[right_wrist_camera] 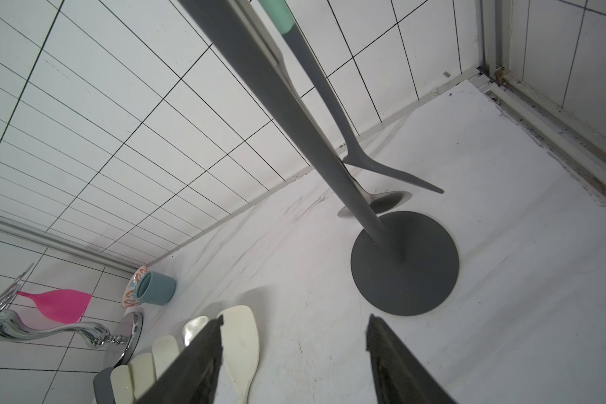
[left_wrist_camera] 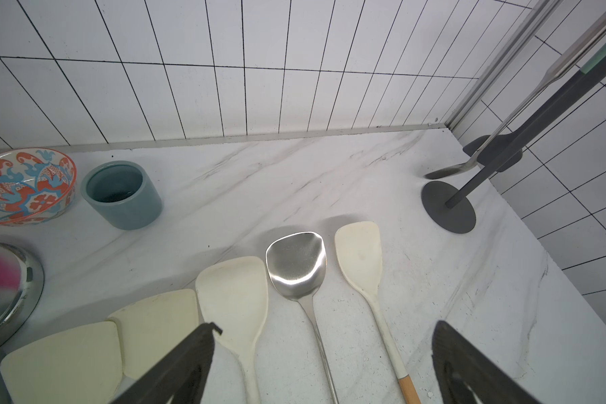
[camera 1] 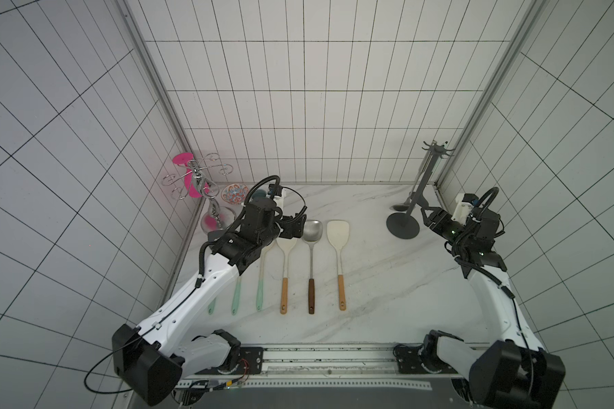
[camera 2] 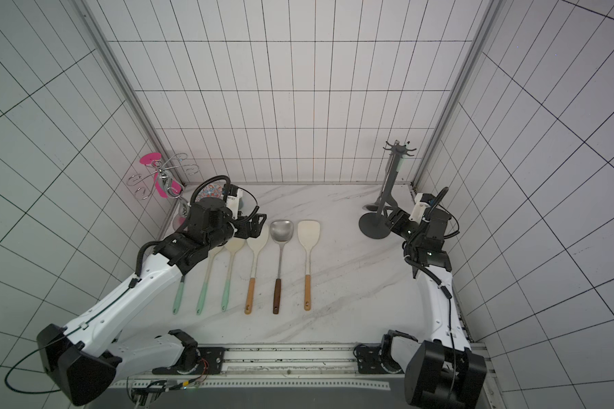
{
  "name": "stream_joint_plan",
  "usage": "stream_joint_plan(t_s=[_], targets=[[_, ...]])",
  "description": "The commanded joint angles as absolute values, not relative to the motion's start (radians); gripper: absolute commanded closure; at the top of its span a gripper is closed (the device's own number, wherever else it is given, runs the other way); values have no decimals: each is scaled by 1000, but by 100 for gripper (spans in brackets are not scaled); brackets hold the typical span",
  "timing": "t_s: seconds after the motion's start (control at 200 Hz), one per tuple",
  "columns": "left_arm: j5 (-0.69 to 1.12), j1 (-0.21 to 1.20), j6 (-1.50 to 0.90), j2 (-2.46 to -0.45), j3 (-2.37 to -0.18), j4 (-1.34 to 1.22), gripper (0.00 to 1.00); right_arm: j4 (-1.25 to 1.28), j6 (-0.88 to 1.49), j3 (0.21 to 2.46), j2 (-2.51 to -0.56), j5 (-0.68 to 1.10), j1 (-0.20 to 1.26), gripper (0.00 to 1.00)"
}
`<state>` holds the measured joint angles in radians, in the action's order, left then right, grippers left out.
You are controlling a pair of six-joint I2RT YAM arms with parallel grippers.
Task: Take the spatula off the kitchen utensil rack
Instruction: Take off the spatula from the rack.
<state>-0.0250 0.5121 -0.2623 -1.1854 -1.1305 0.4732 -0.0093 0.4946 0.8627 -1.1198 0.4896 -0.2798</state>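
The kitchen utensil rack [camera 1: 403,226] is a dark grey pole on a round base [right_wrist_camera: 404,266] in the back right corner, with hooks on top. The spatula [right_wrist_camera: 333,115], dark grey with a mint handle, hangs from it, blade [right_wrist_camera: 392,175] just above the table. A metal ladle [right_wrist_camera: 385,202] hangs beside it. My right gripper [right_wrist_camera: 294,325] is raised in front of the rack's base, near the blade, open with nothing between its fingers. My left gripper [left_wrist_camera: 324,328] hovers open over the utensils lying on the table.
Several spatulas lie in a row mid-table, among them a metal one [camera 1: 312,230] and a cream one [camera 1: 338,232]. At the back left stand a chrome stand [camera 1: 195,177] with a pink utensil [camera 1: 183,159], a patterned bowl [camera 1: 233,194] and a blue-grey cup [left_wrist_camera: 121,192]. Tiled walls enclose three sides.
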Motion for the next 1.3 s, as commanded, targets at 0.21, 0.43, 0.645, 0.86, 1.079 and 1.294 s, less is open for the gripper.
stream_joint_plan(t_s=[0.21, 0.43, 0.645, 0.86, 1.079, 1.294], targets=[[1, 509, -226, -1167, -1113, 439, 2, 216, 522, 1099, -1320, 622, -373, 45], [9, 509, -225, -1172, -1109, 436, 2, 344, 508, 1179, -1466, 623, -376, 45], [11, 508, -221, -1176, -1110, 434, 2, 419, 470, 1240, -1584, 689, -377, 46], [14, 508, -219, -1183, -1108, 434, 2, 499, 408, 1249, -1656, 762, -374, 49], [13, 508, -217, -1190, -1108, 434, 2, 557, 379, 1280, -1726, 793, -360, 65], [8, 508, -213, -1196, -1108, 435, 2, 554, 352, 1340, -1787, 801, -339, 68]])
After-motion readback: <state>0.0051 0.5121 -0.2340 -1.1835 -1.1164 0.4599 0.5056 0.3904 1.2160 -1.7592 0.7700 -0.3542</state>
